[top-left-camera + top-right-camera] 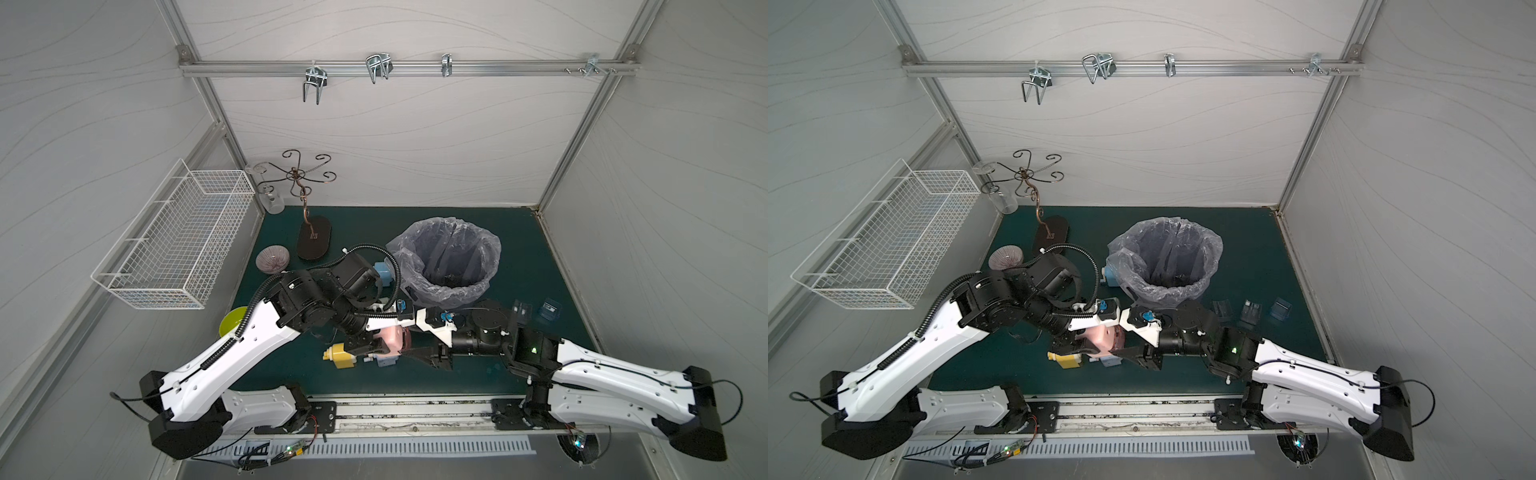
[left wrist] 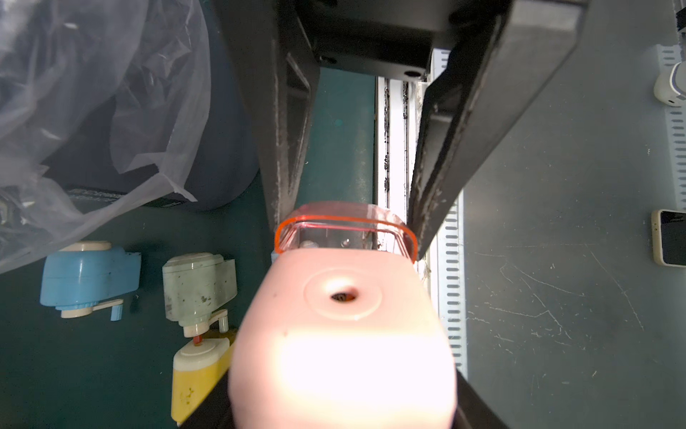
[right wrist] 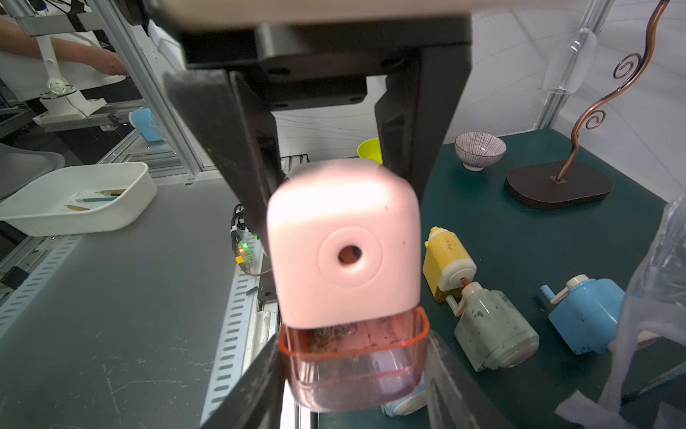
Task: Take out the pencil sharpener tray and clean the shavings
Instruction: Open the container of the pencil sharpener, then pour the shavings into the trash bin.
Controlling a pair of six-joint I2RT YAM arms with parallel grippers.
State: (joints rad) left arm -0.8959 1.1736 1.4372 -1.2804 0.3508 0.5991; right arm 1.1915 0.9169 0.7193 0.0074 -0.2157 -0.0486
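A pink pencil sharpener (image 1: 392,338) (image 3: 345,241) hangs above the green mat near the front edge, between my two grippers. My left gripper (image 2: 343,386) is shut on its pink body (image 2: 341,353). The clear orange-rimmed tray (image 3: 352,367) (image 2: 345,226) sticks partway out of the body, and my right gripper (image 3: 352,345) is shut on its two sides. Brown shavings (image 3: 334,332) cling inside the tray just under the body. In both top views the wrists hide most of the sharpener.
A bin with a plastic liner (image 1: 449,257) stands just behind the grippers. Yellow (image 3: 447,263), pale green (image 3: 493,334) and blue (image 3: 586,319) sharpeners lie on the mat beside them. Clear trays (image 1: 548,309) sit at the right. A bowl (image 1: 272,259) and a metal stand (image 1: 313,239) are at the back left.
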